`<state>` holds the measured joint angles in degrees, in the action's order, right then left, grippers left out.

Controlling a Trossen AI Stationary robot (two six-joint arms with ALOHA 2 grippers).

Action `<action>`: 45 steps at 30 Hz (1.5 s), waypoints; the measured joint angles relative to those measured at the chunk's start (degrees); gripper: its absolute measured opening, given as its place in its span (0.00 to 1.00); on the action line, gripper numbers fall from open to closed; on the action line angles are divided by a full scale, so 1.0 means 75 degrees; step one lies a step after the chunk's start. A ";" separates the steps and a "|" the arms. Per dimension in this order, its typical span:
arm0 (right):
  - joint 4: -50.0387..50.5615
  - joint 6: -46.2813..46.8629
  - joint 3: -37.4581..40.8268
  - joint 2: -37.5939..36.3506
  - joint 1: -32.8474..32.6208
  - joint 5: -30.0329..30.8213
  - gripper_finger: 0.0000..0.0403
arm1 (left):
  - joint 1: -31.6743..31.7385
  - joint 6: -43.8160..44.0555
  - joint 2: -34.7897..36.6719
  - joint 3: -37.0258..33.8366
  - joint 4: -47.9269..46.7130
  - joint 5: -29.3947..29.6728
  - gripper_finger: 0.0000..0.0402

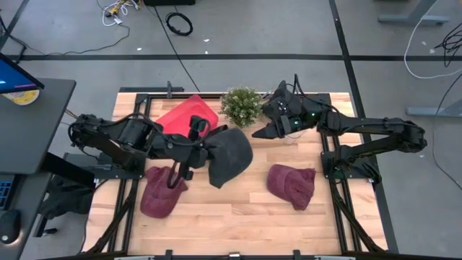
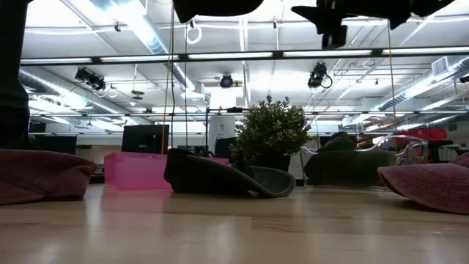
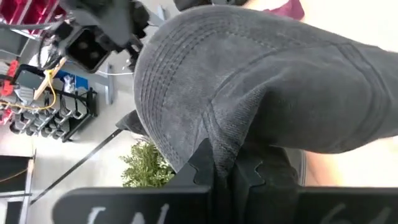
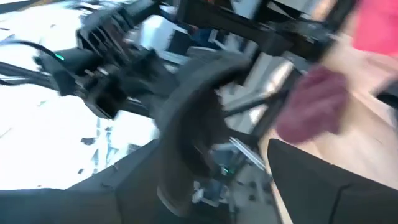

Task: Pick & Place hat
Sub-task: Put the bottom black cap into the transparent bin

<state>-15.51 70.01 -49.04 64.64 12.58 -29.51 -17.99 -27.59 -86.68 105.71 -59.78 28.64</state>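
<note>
A dark grey hat (image 1: pixel 232 157) hangs in the air above the table's middle; in the low view, another grey hat (image 2: pixel 220 176) rests on the wood with its brim toward the right. My left gripper (image 1: pixel 204 148) reaches in from the left and is shut on it. My right gripper (image 1: pixel 266 132) hovers open above the table, right of the plant and beyond the hat's far right side, touching nothing. One maroon hat (image 1: pixel 160 190) lies near the left arm. Another maroon hat (image 1: pixel 292 185) lies at the right. My left gripper (image 3: pixel 230 171) pinches a raised fold of the grey hat's fabric (image 3: pixel 227 134) between its two fingers, at the hat's left side. The fingers come at a downward slant from the table's left. The hat's underside (image 2: pixel 227 192) is well clear of the table.
A red bin (image 1: pixel 189 115) stands at the far left of the table, and a small potted plant (image 1: pixel 242 106) at the far middle. Bare wood lies along the near edge between the two maroon hats. A dark desk with a screen (image 1: pixel 14 79) stands off the left side.
</note>
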 joint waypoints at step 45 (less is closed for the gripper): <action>-0.1016 0.0187 -0.0003 0.1125 -0.0011 -0.0535 0.02 | 0.0456 -0.0024 -0.0297 -0.0003 -0.0301 -0.0519 0.04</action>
<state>-23.14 71.41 -49.06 73.08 12.49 -33.52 -14.57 -27.78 -88.90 105.69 -62.04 24.75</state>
